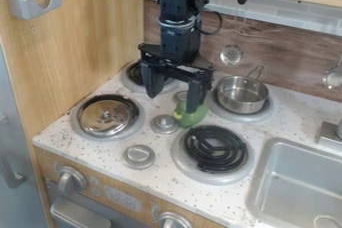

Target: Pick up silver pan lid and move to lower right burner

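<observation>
Gripper (172,103) hangs above the stovetop (87,149), fingers spread wide apart with nothing gripped between them; one fingertip overlaps the green toy (190,117) in view, contact undetermined. Silver pan lid (101,121) lies on the lower left burner (135,131), with part of the black coil visible around its edge. Lower right burner (217,147) has its black coil exposed, and a silver saucepan (242,95) sits upright on the burner behind it.
</observation>
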Action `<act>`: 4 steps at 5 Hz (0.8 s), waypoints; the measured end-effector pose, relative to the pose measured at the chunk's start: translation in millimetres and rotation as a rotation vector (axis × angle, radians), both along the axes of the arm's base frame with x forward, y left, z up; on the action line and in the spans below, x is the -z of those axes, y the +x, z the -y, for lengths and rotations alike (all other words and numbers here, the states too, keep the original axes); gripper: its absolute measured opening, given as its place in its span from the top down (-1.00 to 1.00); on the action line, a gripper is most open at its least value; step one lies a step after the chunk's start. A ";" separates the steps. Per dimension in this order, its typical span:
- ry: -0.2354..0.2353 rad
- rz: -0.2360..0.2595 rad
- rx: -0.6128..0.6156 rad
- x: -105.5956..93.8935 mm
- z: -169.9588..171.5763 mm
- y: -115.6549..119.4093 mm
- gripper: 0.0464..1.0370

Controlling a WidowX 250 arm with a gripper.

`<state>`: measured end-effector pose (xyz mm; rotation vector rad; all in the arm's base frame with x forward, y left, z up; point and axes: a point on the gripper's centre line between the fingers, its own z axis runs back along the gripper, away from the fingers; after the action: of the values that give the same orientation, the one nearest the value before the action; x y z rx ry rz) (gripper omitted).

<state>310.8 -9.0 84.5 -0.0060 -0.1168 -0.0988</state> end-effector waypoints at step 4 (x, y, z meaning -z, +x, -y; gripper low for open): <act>-0.037 -0.028 -0.429 13.5 -103.0 58.1 -0.92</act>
<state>368.9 94.0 71.0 -0.0188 -0.0902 0.3320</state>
